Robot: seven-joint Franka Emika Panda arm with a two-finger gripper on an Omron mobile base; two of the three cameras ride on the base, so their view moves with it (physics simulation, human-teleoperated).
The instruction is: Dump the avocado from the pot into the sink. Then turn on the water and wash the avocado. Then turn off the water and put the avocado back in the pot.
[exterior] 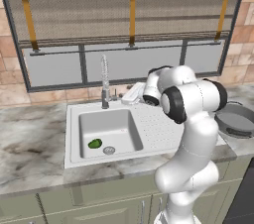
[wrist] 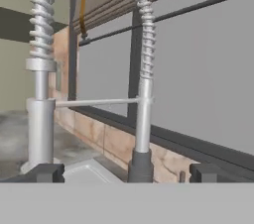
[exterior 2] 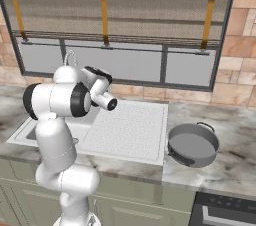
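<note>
The avocado (exterior: 95, 143) lies on the floor of the sink (exterior: 74, 119) basin, just left of the round drain (exterior: 109, 150). The grey pot (exterior: 237, 119) (exterior 2: 192, 144) stands upright on the counter to the right of the drainboard (exterior 2: 130, 127), and what shows of its inside is bare. My gripper (exterior: 126, 99) hovers over the sink's back rim, right of the faucet (exterior: 104, 82), pointing at it. In the hand view my gripper (wrist: 128, 173) is open. The faucet's coiled hose and dark spray head (wrist: 141, 164) stand between and beyond my fingertips (wrist: 47, 172).
The faucet's thick column (wrist: 40, 119) rises at the left of the hand view. A window with a lowered blind (exterior: 131, 5) runs along the wall behind the sink. Marble counter (exterior: 30, 143) stretches to the left. A stove edge (exterior 2: 225, 212) sits low on the right.
</note>
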